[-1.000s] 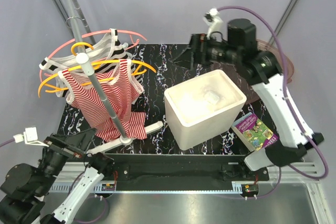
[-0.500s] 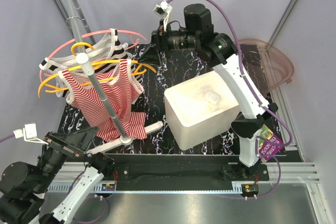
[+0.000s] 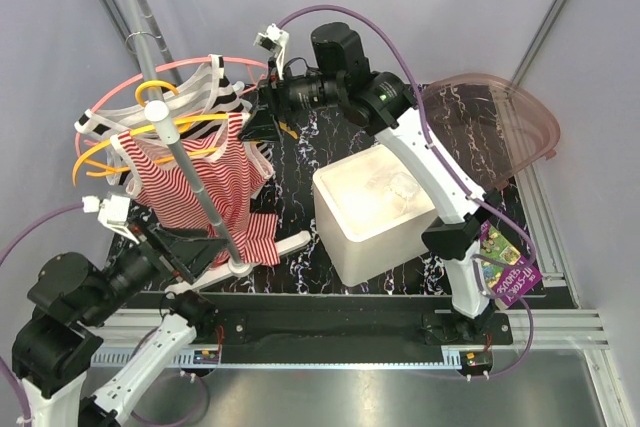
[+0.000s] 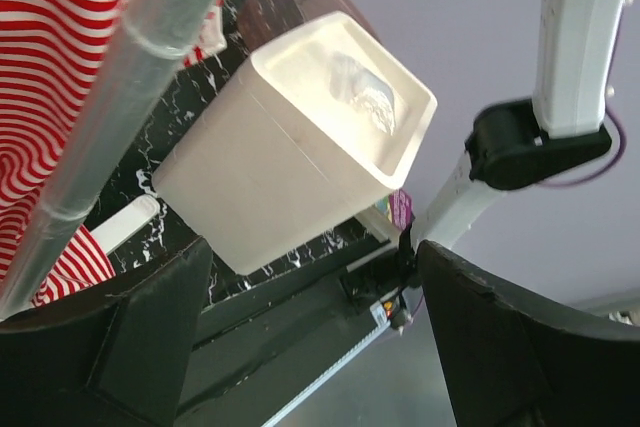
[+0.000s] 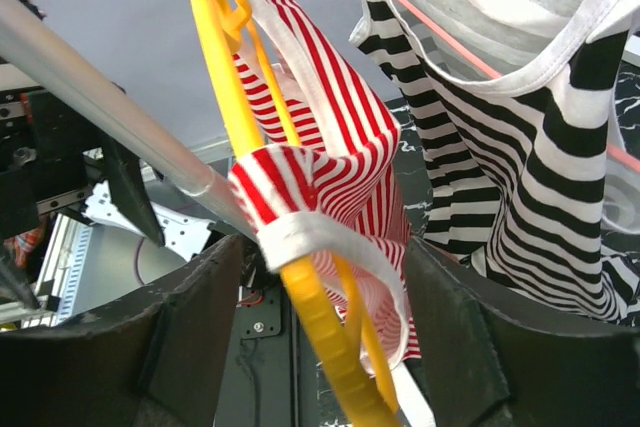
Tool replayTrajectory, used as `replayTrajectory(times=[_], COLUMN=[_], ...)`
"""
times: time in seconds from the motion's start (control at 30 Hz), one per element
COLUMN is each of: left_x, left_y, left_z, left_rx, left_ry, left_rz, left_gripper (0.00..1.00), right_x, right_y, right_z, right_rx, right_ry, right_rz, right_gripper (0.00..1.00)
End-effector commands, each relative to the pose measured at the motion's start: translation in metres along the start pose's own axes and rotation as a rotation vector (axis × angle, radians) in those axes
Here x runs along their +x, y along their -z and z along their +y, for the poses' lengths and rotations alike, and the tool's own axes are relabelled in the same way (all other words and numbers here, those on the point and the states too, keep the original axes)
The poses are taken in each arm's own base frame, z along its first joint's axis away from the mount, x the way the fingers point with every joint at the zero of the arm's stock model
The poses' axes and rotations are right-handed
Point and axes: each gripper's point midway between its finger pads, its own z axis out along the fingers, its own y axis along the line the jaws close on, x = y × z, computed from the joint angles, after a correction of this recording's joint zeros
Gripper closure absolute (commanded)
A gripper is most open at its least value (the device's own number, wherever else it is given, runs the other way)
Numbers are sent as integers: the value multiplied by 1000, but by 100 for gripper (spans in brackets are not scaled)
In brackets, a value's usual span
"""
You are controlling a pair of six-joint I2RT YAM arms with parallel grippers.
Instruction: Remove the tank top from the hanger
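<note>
A red-and-white striped tank top [image 3: 200, 187] hangs on a yellow hanger [image 3: 275, 127] on the rack's silver pole [image 3: 195, 192]. My right gripper [image 3: 262, 122] is open at the hanger's right end. In the right wrist view its fingers [image 5: 190, 337] stand either side of the yellow hanger arm [image 5: 320, 337], where the red striped strap [image 5: 300, 212] wraps round it; my right gripper [image 5: 325, 357] grips nothing. My left gripper [image 3: 190, 247] is open and empty, low beside the pole and the top's hem. In the left wrist view my left gripper [image 4: 310, 347] faces the white bin.
A black-and-white striped top [image 3: 218, 87] hangs on a pink hanger behind, and shows in the right wrist view [image 5: 520, 177]. A white bin [image 3: 390, 207] stands mid-table. A clear pinkish lid [image 3: 500, 122] lies at back right. A purple book [image 3: 505, 265] lies at right.
My right arm swung left from beyond the bin to the yellow hanger's right end. My left arm rose and moved toward the pole and the red top's hem.
</note>
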Motion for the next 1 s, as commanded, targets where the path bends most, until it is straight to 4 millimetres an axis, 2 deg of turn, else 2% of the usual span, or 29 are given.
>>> replayTrajectory(times=[0.0,0.07,0.17,0.27,0.37,0.53,0.67,0.8,0.97], left_x=[4,7,7,8,4,-3,-17,-22,-23], left_y=[-15,-17,-19,-16,-11,-2,3,9,3], left_z=[-24,-31,-37,-39,-44,-69,-86,-103,-107], left_rx=[134,169,194,210,227,305,347,407,422], left_ry=[-97,-96,-82,-71,-41,32,29,39,70], left_rz=[94,127,144,132,108,125,106,126,140], left_gripper=[15,15,17,17,18,23,23,25,29], right_x=[-17,-14,-14,-16,-22,-37,-40,-42,-61], right_y=[-8,-11,-14,-17,-21,-27,-33,-41,-41], right_z=[2,1,3,7,12,26,36,46,52], right_rx=[-12,-22,-36,-64,-98,-163,-215,-230,-211], right_ry=[80,80,89,101,105,113,133,148,149], right_rz=[-56,-52,-51,-62,-85,-138,-157,-171,-244], right_gripper=[31,35,48,68,80,98,100,100,100])
